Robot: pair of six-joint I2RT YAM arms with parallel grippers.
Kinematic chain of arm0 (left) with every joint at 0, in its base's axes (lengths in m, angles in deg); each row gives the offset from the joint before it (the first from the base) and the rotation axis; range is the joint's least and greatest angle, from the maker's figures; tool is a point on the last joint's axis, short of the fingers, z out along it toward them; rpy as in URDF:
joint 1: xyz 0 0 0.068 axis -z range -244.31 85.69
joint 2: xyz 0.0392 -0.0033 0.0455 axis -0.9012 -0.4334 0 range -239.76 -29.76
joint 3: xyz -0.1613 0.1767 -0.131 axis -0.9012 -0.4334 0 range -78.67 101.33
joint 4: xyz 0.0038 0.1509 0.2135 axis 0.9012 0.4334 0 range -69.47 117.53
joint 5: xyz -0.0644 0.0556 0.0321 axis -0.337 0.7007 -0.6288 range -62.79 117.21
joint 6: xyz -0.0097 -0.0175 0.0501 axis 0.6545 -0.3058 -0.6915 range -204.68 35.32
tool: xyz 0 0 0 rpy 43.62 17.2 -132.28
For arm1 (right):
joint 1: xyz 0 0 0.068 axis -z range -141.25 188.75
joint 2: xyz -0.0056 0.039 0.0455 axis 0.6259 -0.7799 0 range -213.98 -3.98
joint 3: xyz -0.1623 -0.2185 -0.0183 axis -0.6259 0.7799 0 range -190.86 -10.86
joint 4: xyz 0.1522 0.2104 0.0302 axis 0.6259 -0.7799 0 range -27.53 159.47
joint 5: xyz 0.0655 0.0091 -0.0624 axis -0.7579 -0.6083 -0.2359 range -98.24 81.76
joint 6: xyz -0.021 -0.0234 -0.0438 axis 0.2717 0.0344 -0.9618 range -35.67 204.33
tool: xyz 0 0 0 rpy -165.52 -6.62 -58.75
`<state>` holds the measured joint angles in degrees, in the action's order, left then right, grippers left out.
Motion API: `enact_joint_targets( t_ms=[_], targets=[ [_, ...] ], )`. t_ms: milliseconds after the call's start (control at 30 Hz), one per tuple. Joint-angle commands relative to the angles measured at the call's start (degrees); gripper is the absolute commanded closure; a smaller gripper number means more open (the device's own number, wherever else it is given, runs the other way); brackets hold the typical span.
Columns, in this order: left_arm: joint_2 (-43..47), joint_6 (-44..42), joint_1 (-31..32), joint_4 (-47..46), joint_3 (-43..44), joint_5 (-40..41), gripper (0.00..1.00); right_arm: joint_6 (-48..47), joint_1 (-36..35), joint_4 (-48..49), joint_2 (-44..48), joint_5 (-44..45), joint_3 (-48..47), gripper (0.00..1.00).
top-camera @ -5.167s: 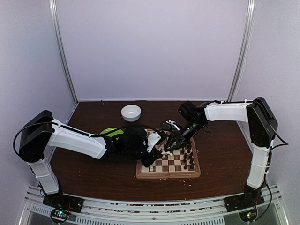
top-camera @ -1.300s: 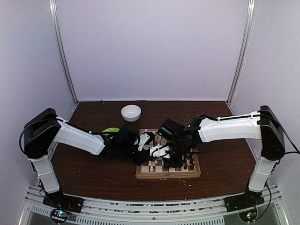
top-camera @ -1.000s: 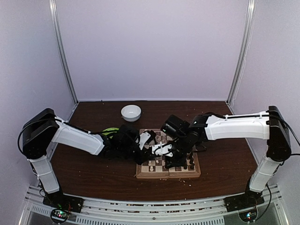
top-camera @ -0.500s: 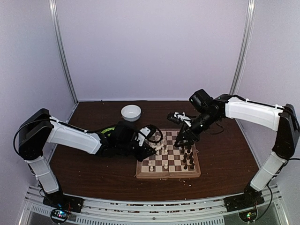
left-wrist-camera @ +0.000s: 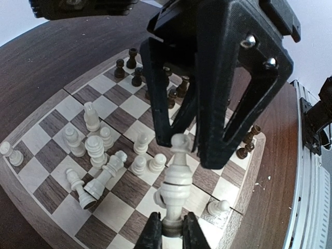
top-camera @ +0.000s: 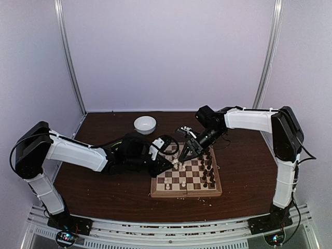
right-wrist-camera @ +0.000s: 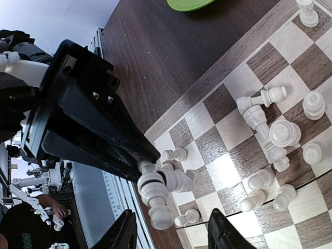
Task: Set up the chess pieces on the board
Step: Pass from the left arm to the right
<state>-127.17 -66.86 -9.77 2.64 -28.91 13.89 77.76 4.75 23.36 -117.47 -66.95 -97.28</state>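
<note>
My left gripper [left-wrist-camera: 173, 233] is shut on the base of a cream-white chess piece [left-wrist-camera: 176, 179] and holds it above the board [left-wrist-camera: 46, 129]. My right gripper [right-wrist-camera: 174, 236] is open. In the left wrist view its black fingers [left-wrist-camera: 228, 104] straddle the top of that piece. The held piece also shows in the right wrist view [right-wrist-camera: 155, 194]. In the top view both grippers meet over the board's [top-camera: 155, 193] far left part, left [top-camera: 171, 161] and right [top-camera: 182, 153]. Several white pieces [left-wrist-camera: 98, 150] stand or lie on the board. Dark pieces [top-camera: 208, 174] line its right side.
A white bowl [top-camera: 144, 124] stands on the brown table behind the board. A green plate [right-wrist-camera: 189, 2] lies left of the board, mostly hidden under my left arm in the top view. Pale crumbs dot the table near the board's front edge.
My right gripper lifted from low over the board's middle, swung back right, then came left to the piece held by my left gripper. My left gripper drew back slightly left.
</note>
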Motion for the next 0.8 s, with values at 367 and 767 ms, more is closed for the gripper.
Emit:
enact_joint_targets(
  t_ms=[367,767],
  targets=[
    [1.4,-0.5,0.1,-4.6,-1.4,-1.2,0.99,8.2,-0.4,5.8,-1.1,-6.1,0.3,0.68],
    [1.1,0.6,0.1,-5.0,-1.8,0.4,0.99,8.9,-1.2,6.4,-1.4,-5.6,1.0,0.81]
  ],
)
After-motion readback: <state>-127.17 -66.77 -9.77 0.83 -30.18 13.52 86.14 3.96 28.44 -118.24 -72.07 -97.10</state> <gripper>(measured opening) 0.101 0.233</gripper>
